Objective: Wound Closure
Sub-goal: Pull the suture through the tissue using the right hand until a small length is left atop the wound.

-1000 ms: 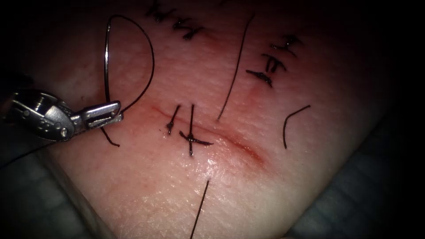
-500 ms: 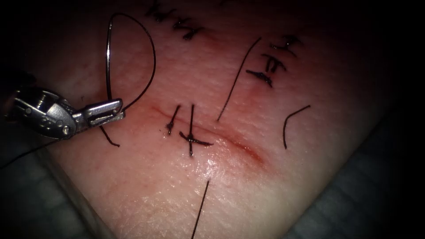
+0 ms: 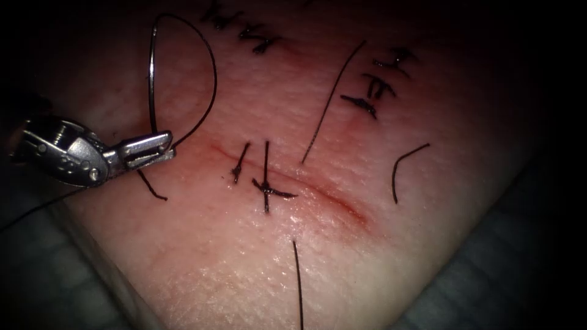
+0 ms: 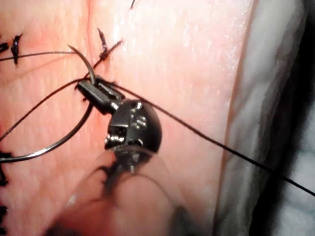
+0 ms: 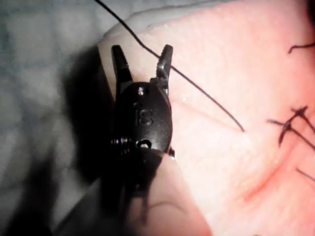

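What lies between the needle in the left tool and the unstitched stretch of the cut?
Two stitches cross the cut between them. The left tool, left of the cut, grips the needle near one end, out of the tissue; the right tool holds nothing, jaws open.

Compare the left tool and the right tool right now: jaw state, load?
The left tool has its jaws shut on the needle, gripping near one end, the curve free above the tissue left of the cut. The right tool has its jaws spread open and holds nothing, with thread running past. Both hover over the tissue.
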`<state>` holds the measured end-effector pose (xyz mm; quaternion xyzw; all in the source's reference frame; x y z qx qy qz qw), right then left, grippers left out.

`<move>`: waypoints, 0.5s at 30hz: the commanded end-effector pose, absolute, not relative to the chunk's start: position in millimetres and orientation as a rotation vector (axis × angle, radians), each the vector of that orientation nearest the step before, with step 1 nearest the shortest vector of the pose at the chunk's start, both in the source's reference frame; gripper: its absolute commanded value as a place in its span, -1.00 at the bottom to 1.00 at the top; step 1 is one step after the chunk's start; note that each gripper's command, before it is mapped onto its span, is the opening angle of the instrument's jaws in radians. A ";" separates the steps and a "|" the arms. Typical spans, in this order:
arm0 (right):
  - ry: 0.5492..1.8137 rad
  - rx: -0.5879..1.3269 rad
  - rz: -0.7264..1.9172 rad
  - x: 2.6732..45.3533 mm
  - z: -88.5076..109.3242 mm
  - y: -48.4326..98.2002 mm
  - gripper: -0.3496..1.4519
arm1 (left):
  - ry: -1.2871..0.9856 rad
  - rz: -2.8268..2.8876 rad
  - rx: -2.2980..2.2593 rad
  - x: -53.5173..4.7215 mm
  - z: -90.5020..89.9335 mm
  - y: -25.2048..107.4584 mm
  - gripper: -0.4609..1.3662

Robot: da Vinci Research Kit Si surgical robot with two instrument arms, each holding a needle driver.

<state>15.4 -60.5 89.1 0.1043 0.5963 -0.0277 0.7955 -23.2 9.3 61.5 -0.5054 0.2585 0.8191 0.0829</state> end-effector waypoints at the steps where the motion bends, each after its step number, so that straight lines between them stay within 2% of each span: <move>1: 1.282 0.237 -0.065 15.1 88.9 -60.4 0.93 | 0.761 2.453 -1.514 -23.2 61.5 9.3 -0.88; 7: 1.287 0.223 -0.058 9.1 87.0 -57.9 0.80 | 0.762 2.453 -1.514 -23.2 61.5 9.3 -0.88; 11: 1.336 0.177 -0.004 5.1 86.4 -55.1 0.77 | 0.762 2.453 -1.513 -23.2 61.5 9.3 -0.88; 15: 1.325 0.135 0.015 3.5 87.8 -52.2 0.74 | 0.762 2.453 -1.516 -23.4 61.5 9.3 -0.88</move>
